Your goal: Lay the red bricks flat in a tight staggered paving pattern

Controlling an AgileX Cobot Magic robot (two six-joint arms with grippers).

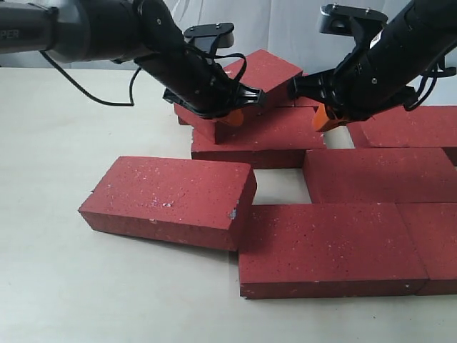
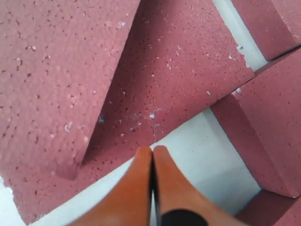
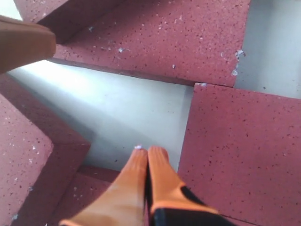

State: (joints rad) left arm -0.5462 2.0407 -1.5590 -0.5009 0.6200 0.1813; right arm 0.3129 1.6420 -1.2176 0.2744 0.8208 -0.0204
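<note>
Several red bricks lie on the pale table (image 1: 57, 143). One brick (image 1: 171, 200) sits askew at the front left, beside a flat brick (image 1: 328, 246). Behind them lie a centre brick (image 1: 260, 136) and a right brick (image 1: 378, 175). A tilted brick (image 1: 268, 71) leans on the back ones. My left gripper (image 1: 232, 114) is shut and empty, its tips (image 2: 152, 149) over bare table at the edge of the centre brick (image 2: 188, 70), which carries the tilted brick (image 2: 51, 70). My right gripper (image 1: 325, 118) (image 3: 149, 150) is shut and empty above a gap, beside a flat brick (image 3: 244, 141).
Another brick (image 1: 414, 127) lies at the back right and one (image 1: 435, 243) at the front right edge. A bare gap (image 1: 282, 182) shows between the centre and front bricks. The left arm's cable (image 1: 86, 89) trails over the table. The left gripper's finger (image 3: 23, 42) shows in the right wrist view.
</note>
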